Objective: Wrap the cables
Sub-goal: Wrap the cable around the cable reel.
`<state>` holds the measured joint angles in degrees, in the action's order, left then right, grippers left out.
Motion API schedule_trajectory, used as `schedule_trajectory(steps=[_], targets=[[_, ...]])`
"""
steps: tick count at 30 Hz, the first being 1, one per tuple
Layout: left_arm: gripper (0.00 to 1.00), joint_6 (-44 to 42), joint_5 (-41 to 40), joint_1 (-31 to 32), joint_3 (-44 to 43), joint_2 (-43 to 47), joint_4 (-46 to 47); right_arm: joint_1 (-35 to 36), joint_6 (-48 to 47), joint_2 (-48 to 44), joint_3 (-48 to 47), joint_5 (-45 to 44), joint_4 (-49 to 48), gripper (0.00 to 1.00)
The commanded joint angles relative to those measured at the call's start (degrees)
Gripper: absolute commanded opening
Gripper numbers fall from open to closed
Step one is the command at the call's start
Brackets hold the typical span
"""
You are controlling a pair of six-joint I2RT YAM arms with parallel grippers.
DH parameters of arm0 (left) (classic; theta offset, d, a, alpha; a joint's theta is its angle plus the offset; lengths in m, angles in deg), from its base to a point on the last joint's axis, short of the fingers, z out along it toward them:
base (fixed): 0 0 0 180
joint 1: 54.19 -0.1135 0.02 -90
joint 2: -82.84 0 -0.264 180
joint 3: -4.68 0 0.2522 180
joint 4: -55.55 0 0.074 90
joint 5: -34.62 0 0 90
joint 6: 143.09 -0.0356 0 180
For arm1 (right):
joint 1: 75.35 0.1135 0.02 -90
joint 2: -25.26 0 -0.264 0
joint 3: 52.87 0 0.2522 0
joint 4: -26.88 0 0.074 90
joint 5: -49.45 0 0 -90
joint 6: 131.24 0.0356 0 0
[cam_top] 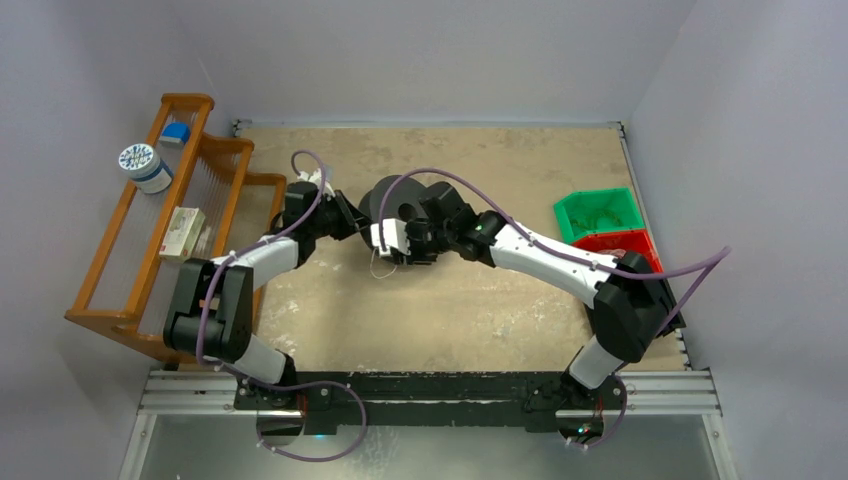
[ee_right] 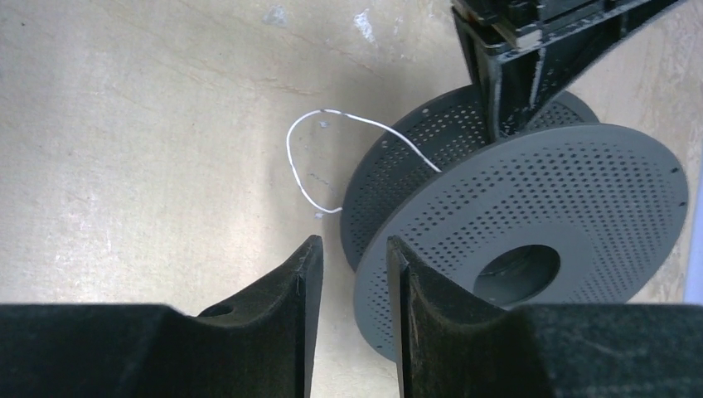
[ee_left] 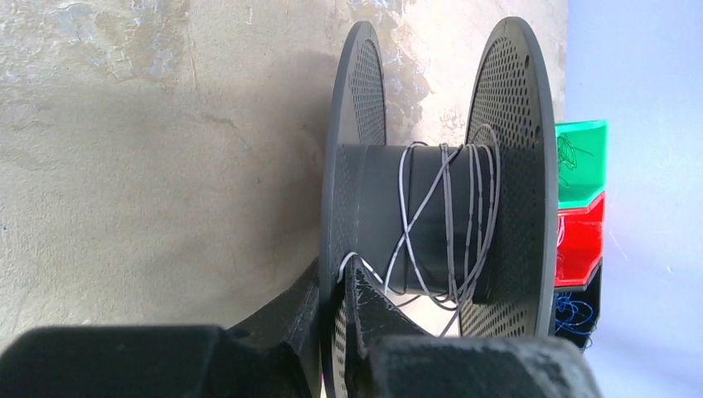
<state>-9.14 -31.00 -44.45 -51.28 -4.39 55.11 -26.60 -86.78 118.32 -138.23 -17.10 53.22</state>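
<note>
Left pincer (ee_left: 338, 278): mine, closed down narrow on the rim of one flange of the dark grey perforated plastic spool (ee_left: 514, 166).
Right pincer (ee_right: 351, 249): also mine, its jaws part open with nothing between them, just beside the spool's other flange. I cannot tell whether it touches.
Cable: the thin whitish cable (ee_left: 406, 191) lies in a few loose, crossing turns round the spool's hub. Its free end curls out over the flange I grip, in an open loop (ee_right: 292, 157) above the desk.
Desk: beige mottled desk (ee_right: 124, 124) beneath the spool.
Bins: green plastic bin (cam_top: 598, 212) and red plastic bin (cam_top: 625, 245), side by side, well apart from the spool on my right.
</note>
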Motion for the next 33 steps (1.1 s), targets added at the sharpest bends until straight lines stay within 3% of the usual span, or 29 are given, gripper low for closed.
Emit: schedule_trajectory(steps=[1,5,8,17,33], targets=[[0.11,-1.07,-3.58,-0.52,0.4,-1.42,3.12,2.4,-3.25,1.06,0.79,-3.06,1.26,0.39],[0.21,-2.22,-4.38,-0.51,1.04,-1.76,3.13,4.04,-3.64,2.62,0.15,-5.3,1.62,0.4],[0.23,-3.02,-5.47,-0.51,1.44,-2.42,3.18,4.96,-5.13,2.66,0.67,-4.51,1.87,0.4],[0.23,-3.56,-6.66,-0.56,1.75,-3.16,3.62,10.67,-7.28,6.59,2.5,-16.39,-2.9,0.45],[0.23,-3.6,-6.77,-0.6,2.2,-2.43,3.99,15.88,-10.55,11.87,2.05,-26.79,-11.42,0.53]])
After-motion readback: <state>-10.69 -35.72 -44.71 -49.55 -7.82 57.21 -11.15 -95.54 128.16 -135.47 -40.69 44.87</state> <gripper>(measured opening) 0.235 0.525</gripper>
